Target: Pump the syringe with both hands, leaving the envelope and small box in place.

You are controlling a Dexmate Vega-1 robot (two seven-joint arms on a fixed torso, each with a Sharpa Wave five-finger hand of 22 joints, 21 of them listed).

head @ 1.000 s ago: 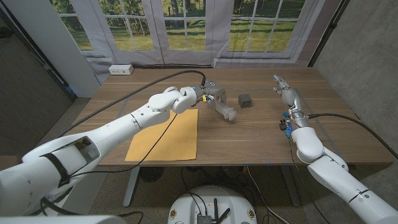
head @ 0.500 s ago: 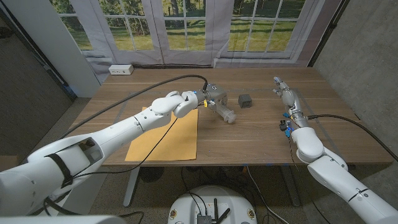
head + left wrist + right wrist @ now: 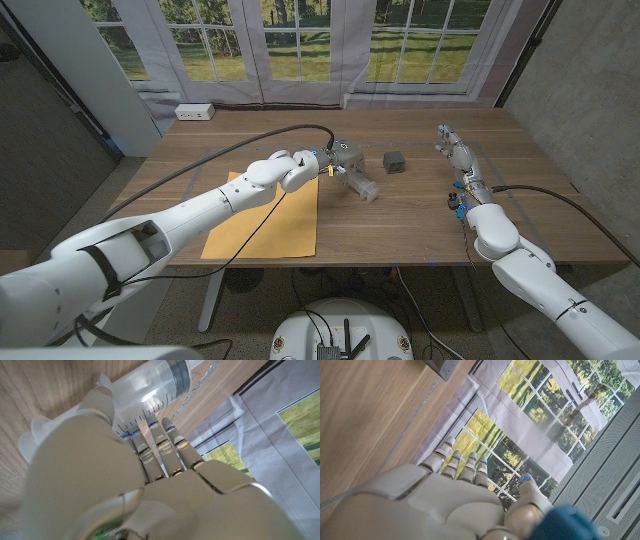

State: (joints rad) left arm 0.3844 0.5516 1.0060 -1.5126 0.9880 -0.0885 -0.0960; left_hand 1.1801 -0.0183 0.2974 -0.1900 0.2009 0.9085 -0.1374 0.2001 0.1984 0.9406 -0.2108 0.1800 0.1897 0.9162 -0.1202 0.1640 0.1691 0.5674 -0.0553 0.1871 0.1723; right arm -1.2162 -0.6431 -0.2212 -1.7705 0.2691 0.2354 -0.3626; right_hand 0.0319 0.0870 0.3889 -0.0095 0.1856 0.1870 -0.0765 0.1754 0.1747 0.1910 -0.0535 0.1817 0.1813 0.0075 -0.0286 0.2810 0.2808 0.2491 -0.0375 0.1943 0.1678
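Note:
A clear syringe (image 3: 365, 187) lies slanted on the table just right of the yellow envelope (image 3: 265, 215). My left hand (image 3: 338, 156) grips its far end. In the left wrist view the fingers (image 3: 159, 445) wrap over the marked barrel (image 3: 145, 390), and the dark plunger seal (image 3: 179, 371) shows beyond them. A small dark box (image 3: 395, 161) stands a little right of the syringe. My right hand (image 3: 452, 143) is far off at the table's right side, fingers straight and apart, holding nothing. In the right wrist view its fingers (image 3: 462, 462) reach toward the windows.
A white power strip (image 3: 195, 112) lies at the table's back left corner. A black cable (image 3: 250, 140) arcs over the table to my left wrist. The box's corner (image 3: 442, 366) shows in the right wrist view. Windows stand behind the table.
My left hand and the syringe have dropped slightly toward the table and the near side. The right hand has edged a little left and down; the envelope and box have stayed put.

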